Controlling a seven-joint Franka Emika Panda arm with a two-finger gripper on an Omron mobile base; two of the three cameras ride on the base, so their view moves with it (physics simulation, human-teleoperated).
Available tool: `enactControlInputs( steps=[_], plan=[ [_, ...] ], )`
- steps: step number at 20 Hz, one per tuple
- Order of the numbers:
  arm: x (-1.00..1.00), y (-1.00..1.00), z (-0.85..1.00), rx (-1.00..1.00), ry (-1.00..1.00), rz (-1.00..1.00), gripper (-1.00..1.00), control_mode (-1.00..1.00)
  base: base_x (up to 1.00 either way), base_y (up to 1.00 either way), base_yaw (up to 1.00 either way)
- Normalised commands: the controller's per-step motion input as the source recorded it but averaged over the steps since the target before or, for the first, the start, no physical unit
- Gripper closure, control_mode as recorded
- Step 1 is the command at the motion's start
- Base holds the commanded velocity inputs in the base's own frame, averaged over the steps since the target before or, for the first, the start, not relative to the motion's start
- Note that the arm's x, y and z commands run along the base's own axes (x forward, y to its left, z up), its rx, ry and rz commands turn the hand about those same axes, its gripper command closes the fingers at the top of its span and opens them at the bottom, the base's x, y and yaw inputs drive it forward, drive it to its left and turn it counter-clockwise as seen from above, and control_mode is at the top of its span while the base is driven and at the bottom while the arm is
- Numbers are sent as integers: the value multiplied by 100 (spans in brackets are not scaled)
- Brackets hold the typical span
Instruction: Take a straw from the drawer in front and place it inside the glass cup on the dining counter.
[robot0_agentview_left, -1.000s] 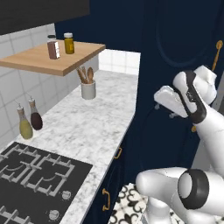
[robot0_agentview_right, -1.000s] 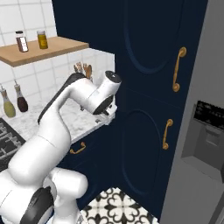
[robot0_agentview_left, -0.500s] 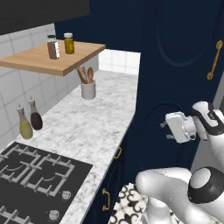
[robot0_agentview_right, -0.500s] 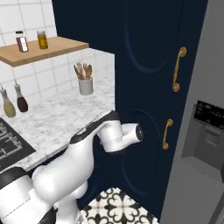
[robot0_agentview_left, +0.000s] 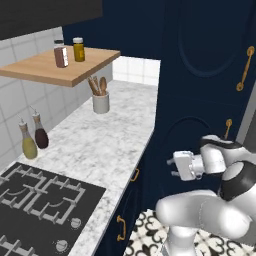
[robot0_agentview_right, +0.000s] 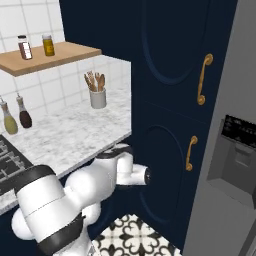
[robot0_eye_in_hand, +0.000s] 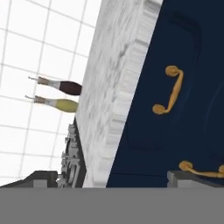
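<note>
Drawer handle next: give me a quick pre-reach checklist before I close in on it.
1. Gripper open: ok.
2. Gripper empty: ok.
3. Drawer shut, still to be pulled: ok.
4. Brass handle visible ahead in the hand view: ok.
5. Gripper centred on that handle: not ok, the handle sits high and to the right in the hand view.
6. Straw inside the drawer: cannot tell, the drawer is closed.

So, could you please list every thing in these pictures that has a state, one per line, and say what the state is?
Dark navy drawer with small curved brass handle: shut.
Two-finger gripper: open, holding nothing, pointed at the navy cabinet front below the worktop.
Tall navy cupboard doors with long brass handles: shut.
Black gas hob: no flame visible.
White utensil holder: upright, wooden utensils inside.
Two bottles by the tiled wall: upright.
</note>
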Motion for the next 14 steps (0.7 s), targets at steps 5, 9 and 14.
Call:
enactControlInputs(
  steps=[5, 9, 14],
  plan=[
    [43, 41, -63, 5, -1, 12, -100, -100, 0, 0, 0],
    [38, 54, -46, 5, -3, 0, -100, -100, 0, 0, 0],
    [43, 32, -39, 8, -2, -1, -100, -100, 0, 0, 0]
  ],
)
